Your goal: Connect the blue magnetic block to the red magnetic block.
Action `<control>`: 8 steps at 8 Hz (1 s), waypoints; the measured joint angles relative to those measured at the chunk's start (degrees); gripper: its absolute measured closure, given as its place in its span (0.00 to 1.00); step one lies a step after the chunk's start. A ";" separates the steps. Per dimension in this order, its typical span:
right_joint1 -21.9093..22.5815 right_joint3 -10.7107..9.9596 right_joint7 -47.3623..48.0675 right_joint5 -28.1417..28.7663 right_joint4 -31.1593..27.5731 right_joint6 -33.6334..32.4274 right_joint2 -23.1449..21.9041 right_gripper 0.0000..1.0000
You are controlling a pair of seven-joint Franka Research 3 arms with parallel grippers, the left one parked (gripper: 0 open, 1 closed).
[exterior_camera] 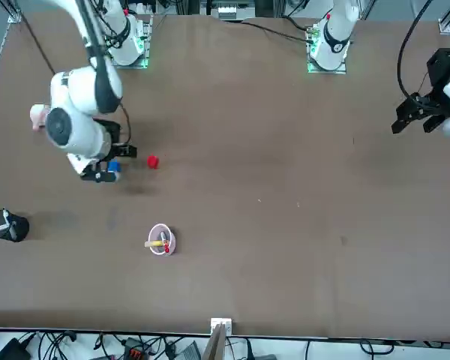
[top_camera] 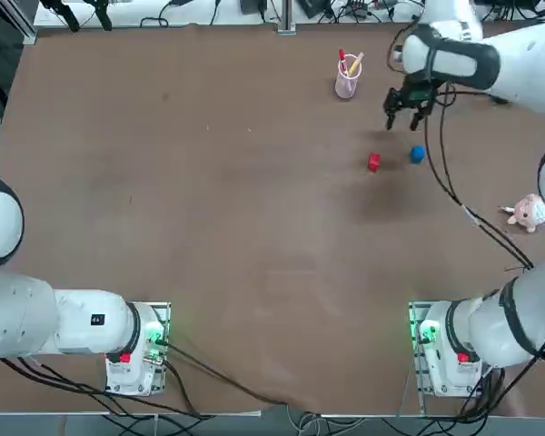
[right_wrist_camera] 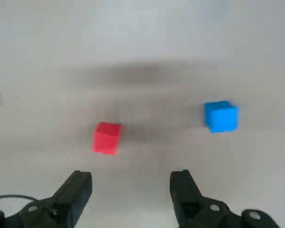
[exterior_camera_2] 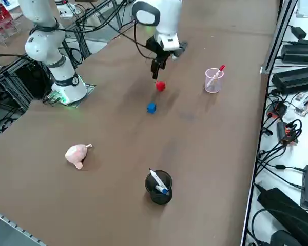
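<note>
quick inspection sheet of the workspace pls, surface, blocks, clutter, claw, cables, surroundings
surface: brown table, bare in the middle
job's things: blue block and red block lie apart, not joined
clutter: clear cup with pens, pink plush toy, black cup with a pen
claw: right claw open, above the table near the blocks, holding nothing
cables: black cables hang along the right arm
surroundings: more cables and boxes past the table edge
</note>
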 joint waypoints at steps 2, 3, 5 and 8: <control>3.96 0.08 12.59 0.17 -3.21 7.17 2.46 0.00; 4.79 0.07 18.12 0.17 -5.13 10.85 3.09 0.00; 5.99 0.07 23.25 0.17 -8.11 14.12 3.37 0.00; 6.17 -0.05 24.22 0.17 -11.02 16.82 3.40 0.00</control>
